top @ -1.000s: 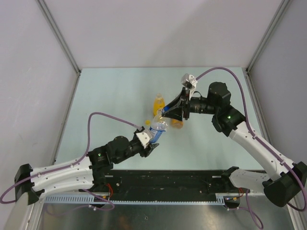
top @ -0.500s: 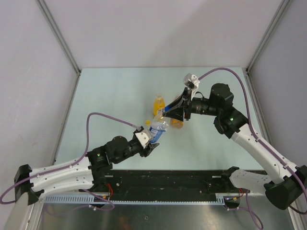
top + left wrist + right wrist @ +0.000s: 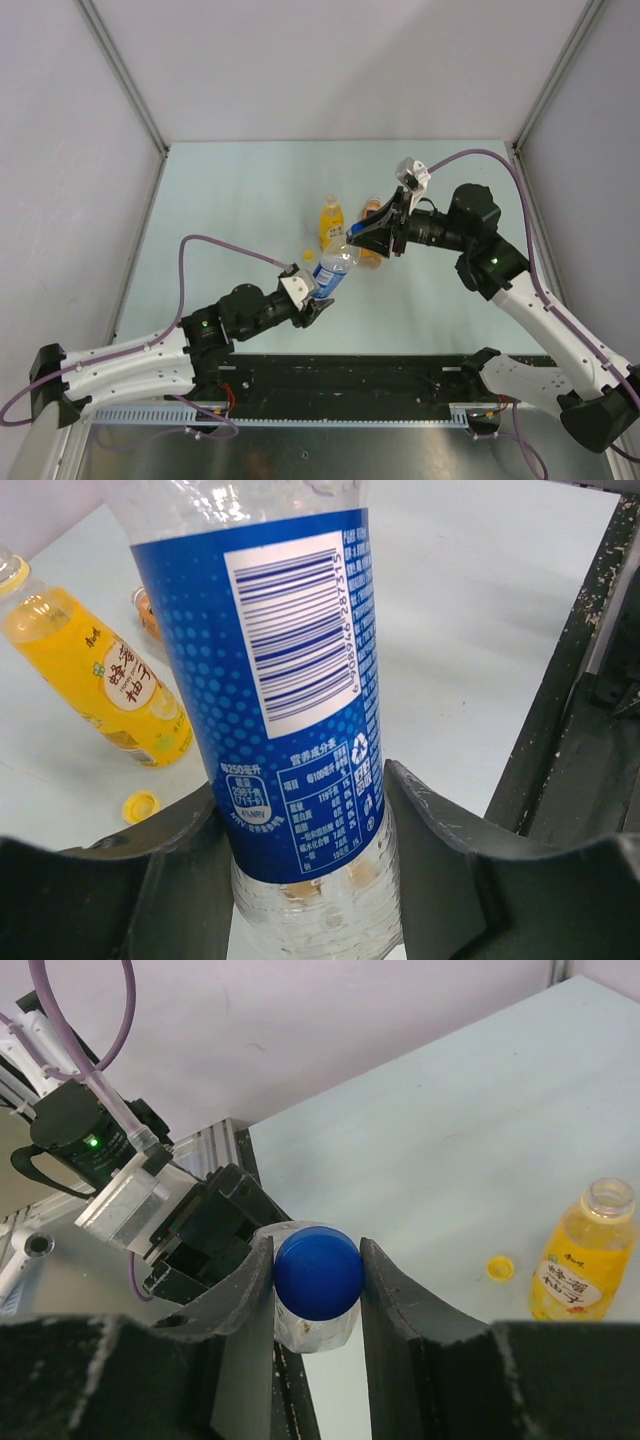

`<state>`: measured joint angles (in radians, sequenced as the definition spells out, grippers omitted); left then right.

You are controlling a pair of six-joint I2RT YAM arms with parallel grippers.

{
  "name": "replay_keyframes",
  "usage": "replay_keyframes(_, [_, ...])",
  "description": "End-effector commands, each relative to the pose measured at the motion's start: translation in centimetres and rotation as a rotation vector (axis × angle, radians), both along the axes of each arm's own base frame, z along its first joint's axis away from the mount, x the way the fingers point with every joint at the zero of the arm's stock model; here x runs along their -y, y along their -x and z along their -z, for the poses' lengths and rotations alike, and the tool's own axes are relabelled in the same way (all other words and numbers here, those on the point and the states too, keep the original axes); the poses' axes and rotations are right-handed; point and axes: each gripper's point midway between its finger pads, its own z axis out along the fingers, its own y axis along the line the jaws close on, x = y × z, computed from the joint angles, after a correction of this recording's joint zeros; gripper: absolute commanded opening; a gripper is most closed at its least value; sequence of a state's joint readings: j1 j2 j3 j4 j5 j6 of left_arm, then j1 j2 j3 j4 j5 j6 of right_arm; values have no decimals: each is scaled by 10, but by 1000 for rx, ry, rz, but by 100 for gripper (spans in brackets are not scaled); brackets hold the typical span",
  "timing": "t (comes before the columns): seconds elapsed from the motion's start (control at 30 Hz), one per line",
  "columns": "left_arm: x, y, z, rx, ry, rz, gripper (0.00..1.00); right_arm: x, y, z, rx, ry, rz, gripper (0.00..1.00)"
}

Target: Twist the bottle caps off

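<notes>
My left gripper [image 3: 312, 300] [image 3: 310, 880] is shut on the lower body of the clear bottle [image 3: 330, 274] [image 3: 290, 680] with the blue label, holding it tilted above the table. The right gripper [image 3: 352, 244] [image 3: 318, 1272] is shut on that bottle's blue cap [image 3: 318, 1270], one finger pressed to each side. A yellow bottle [image 3: 331, 220] [image 3: 585, 1260] stands behind with its neck open. Its yellow cap [image 3: 308, 255] [image 3: 500, 1268] [image 3: 140, 805] lies loose on the table. The orange bottle [image 3: 371, 260] is mostly hidden behind the right gripper.
The pale table [image 3: 230, 200] is walled at the left, back and right. A black rail [image 3: 350, 375] runs along the near edge between the arm bases. The left arm's purple cable [image 3: 215, 240] loops above the table.
The right gripper has closed onto the blue cap. The right wrist has turned and its arm has shifted right, while the left gripper has kept hold of the bottle.
</notes>
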<state>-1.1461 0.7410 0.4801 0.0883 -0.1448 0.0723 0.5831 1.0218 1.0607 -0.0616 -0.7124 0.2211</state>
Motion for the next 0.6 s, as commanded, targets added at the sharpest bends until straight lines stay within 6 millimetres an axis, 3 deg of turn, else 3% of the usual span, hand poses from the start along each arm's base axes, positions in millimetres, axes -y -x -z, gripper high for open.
replay_keyframes(0.0, [-5, -1, 1, -7, 7, -19, 0, 18, -15, -43, 162, -91, 123, 19])
replay_keyframes(0.3, [-5, 0, 2, -15, 11, -18, 0, 21, -21, -40, 162, -77, 162, 27])
replay_keyframes(0.43, [-5, 1, 2, -18, 10, -16, 0, 22, -22, -40, 160, -74, 171, 48])
replay_keyframes(0.57, [-5, 0, 3, -16, 6, -18, 0, 22, -19, -41, 159, -77, 162, 55])
